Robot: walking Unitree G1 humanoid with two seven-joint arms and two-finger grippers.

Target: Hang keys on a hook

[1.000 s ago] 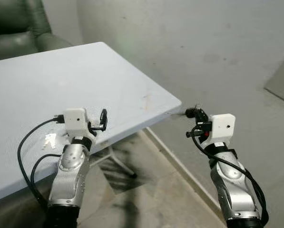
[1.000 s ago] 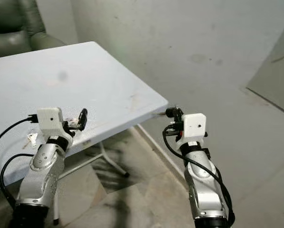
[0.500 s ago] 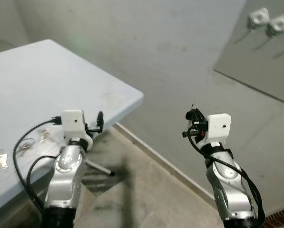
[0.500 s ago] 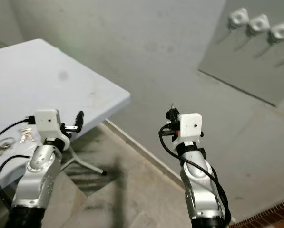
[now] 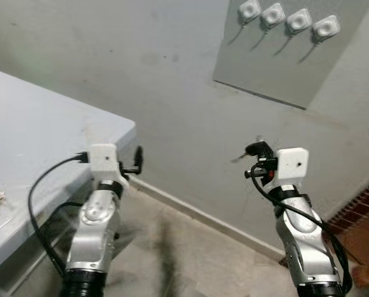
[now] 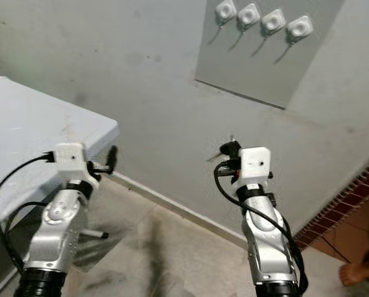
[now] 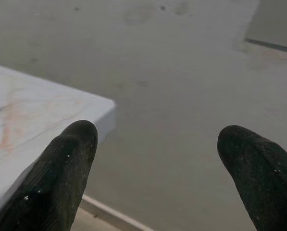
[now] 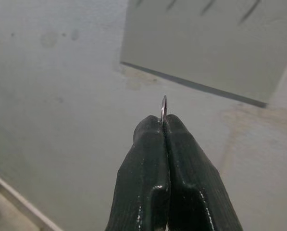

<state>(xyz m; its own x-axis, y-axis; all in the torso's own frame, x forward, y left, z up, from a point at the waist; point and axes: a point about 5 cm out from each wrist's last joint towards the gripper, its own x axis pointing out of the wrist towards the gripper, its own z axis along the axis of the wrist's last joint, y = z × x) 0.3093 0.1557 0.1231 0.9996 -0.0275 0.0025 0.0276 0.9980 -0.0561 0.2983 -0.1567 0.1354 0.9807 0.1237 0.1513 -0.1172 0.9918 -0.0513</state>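
The right end effector [image 8: 163,126] has its fingers pressed together, pinching a key ring [image 8: 163,107] that pokes out beyond the fingertips. Four white hooks [image 5: 287,19] sit on the wall panel well above it. The left end effector [image 7: 157,159] is spread, the table [image 7: 32,120] corner just beside it.

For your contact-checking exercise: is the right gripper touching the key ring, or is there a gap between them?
Touching. In the right wrist view the right gripper has its two black fingers pressed together, with the thin metal key ring pinched between the tips and sticking out just past them.
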